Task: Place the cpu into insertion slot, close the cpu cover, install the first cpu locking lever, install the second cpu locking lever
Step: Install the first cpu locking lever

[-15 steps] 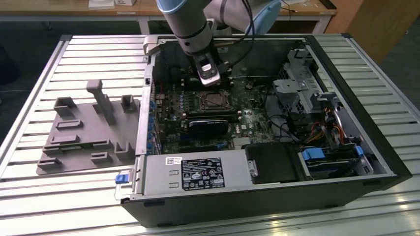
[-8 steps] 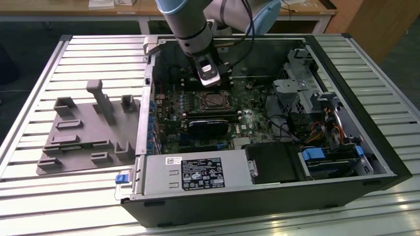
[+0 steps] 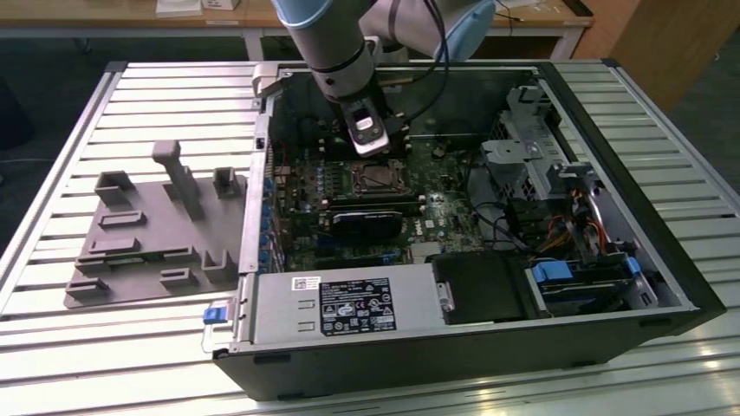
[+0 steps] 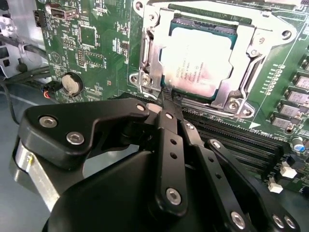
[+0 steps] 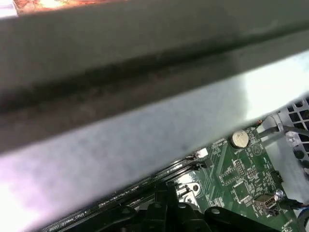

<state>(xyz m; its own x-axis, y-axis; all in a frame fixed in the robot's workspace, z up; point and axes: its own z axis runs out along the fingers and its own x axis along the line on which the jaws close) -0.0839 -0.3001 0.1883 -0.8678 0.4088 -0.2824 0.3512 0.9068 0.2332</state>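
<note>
The cpu (image 4: 198,63) lies in the insertion slot (image 4: 207,23) under the lowered cpu cover (image 4: 153,48) on the green motherboard (image 4: 96,43). The gripper (image 4: 166,102) has its fingers (image 4: 170,142) pressed together, tips at the cover's edge; I cannot tell whether they pinch anything.

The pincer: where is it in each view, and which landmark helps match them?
Exterior view: pincer at the edge of the cpu cover.
Second wrist view: pincer at the cover's edge.
First wrist view: pincer beside the memory slots.
Shared landmark: the coin battery, in both wrist views.
</note>
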